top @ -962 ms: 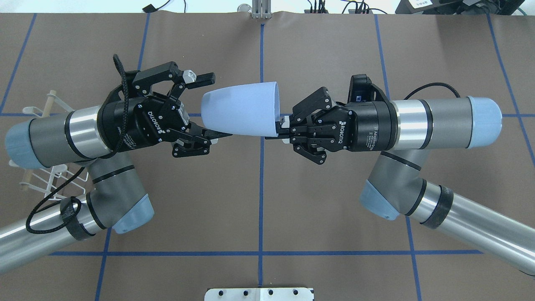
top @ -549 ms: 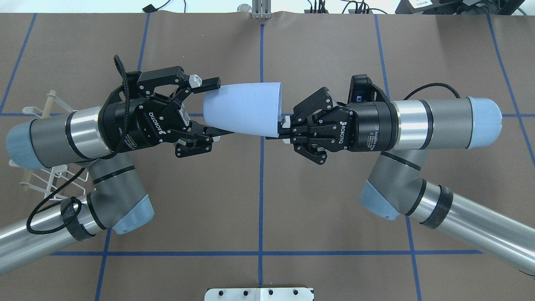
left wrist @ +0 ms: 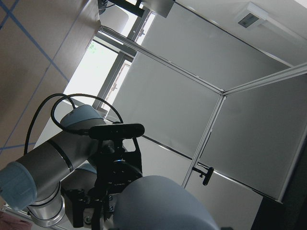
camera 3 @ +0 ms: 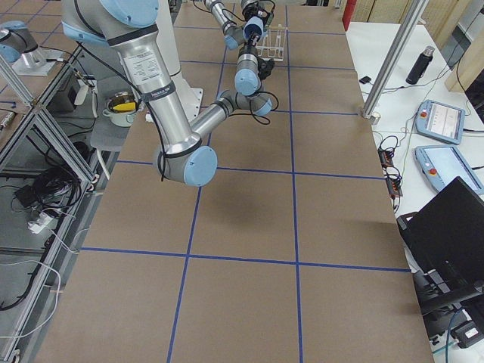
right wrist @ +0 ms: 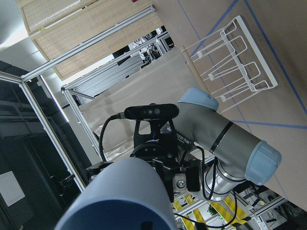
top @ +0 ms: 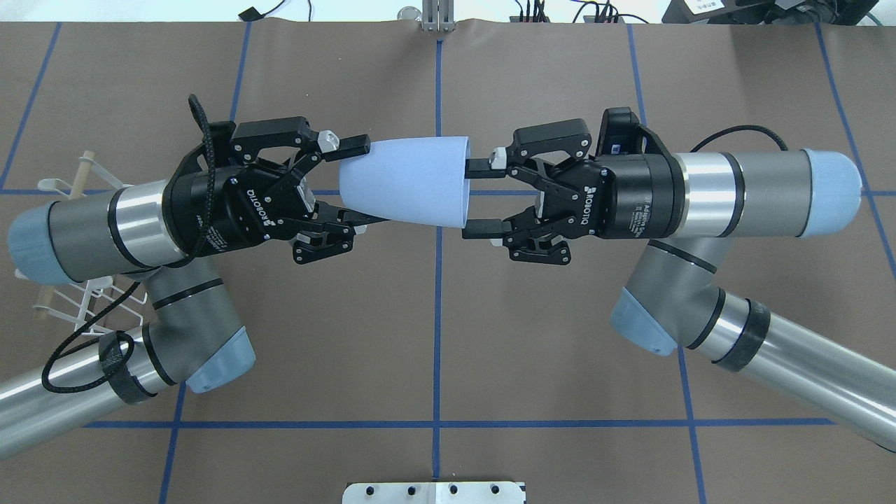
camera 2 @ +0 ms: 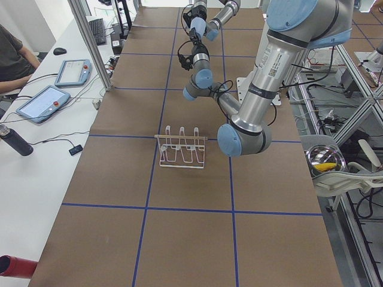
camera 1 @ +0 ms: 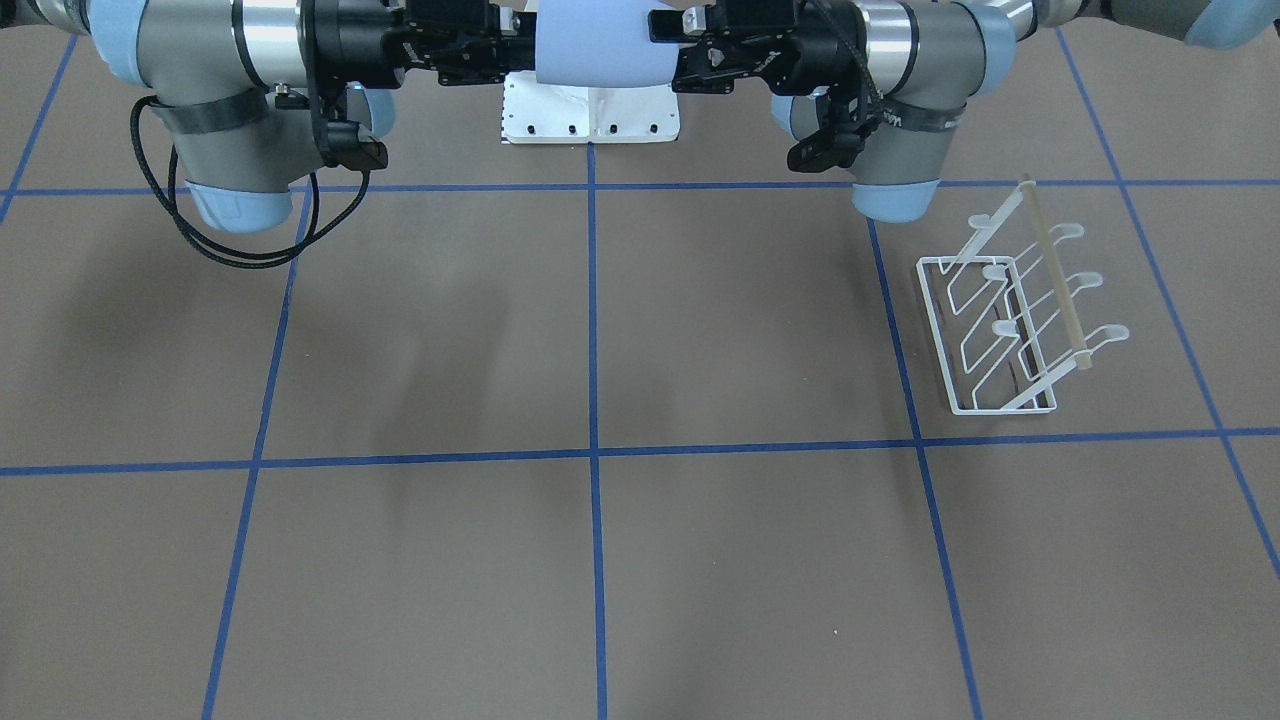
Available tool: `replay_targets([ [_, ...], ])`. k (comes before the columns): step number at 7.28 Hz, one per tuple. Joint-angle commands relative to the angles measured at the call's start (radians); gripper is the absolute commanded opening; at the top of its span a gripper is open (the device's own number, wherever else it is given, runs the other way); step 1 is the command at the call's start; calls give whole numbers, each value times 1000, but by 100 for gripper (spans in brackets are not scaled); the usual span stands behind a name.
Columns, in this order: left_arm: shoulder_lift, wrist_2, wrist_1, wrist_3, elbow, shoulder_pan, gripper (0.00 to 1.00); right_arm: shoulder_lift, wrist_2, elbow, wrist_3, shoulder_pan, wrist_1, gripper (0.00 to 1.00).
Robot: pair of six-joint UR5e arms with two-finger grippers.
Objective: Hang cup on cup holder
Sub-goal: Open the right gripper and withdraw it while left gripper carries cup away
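1. The task was only partway along: the cup (top: 406, 180) was off the counter (top: 560, 336) and in the air, well apart from the cup holder (camera 1: 1003, 327), and none of the holder's prongs carried anything.
2. The left end effector (top: 362, 183) was clamped on the cup's narrow base end, one finger on each side of it. By my reading this was the only grip on the cup.
3. The right end effector (top: 470, 198) had its fingers spread apart, standing just beside the wide rim on the side away from the cup holder. It did not appear to pinch the wall.
4. The hand-over between the arms therefore looked done. What remained was to carry the cup across to the cup holder, turn its mouth towards a prong and slip it on.
5. The cup lay on its side, its long axis roughly level and running along the line between the two end effectors. The closed base pointed towards the cup holder's side of the counter and the open rim pointed away from it, so a turn will probably be needed before hanging.
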Motion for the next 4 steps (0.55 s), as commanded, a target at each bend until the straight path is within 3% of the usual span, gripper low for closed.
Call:
replay_targets([
  [1,15,5,15,21,-2,-13,0,-73,29,49,-18,67,2,100],
  [3,36,33,120,275,6,-55,0,-162,146,17,-256,162,-3,100],
  [4,32,30,275,298,-5,-110,0,-202,151,-36,-438,168,-3,100],
])
